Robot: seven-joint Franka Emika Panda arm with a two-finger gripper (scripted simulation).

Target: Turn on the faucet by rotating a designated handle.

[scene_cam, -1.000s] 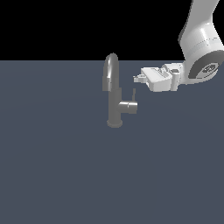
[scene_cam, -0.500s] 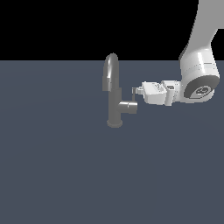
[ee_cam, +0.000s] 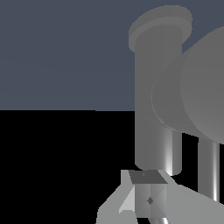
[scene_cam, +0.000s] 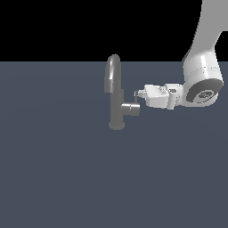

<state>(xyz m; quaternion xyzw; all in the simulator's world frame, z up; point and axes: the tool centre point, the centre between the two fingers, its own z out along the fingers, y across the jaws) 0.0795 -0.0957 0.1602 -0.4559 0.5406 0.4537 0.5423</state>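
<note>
The grey faucet [scene_cam: 116, 104] stands upright on the dark floor, with its arched spout [scene_cam: 113, 67] on top and a short side stub [scene_cam: 132, 108] pointing to the exterior view's right. The handle [scene_cam: 136, 99] is a thin dark rod rising from the stub's end. My gripper [scene_cam: 137, 94] reaches in horizontally from the exterior view's right, its tips at the top of the handle, touching or nearly touching it. The fingers look closed together with nothing between them. In the wrist view the faucet column [ee_cam: 157, 100], the stub [ee_cam: 205, 87] and the thin handle [ee_cam: 209, 166] loom close beyond my fingers [ee_cam: 146, 194].
The white arm [scene_cam: 202, 75] comes down from the upper right of the exterior view. A flat dark grey floor [scene_cam: 67, 178] spreads around the faucet.
My gripper has come down and moved toward the exterior view's left, from above and to the right of the stub to the top of the handle. The faucet has not visibly moved.
</note>
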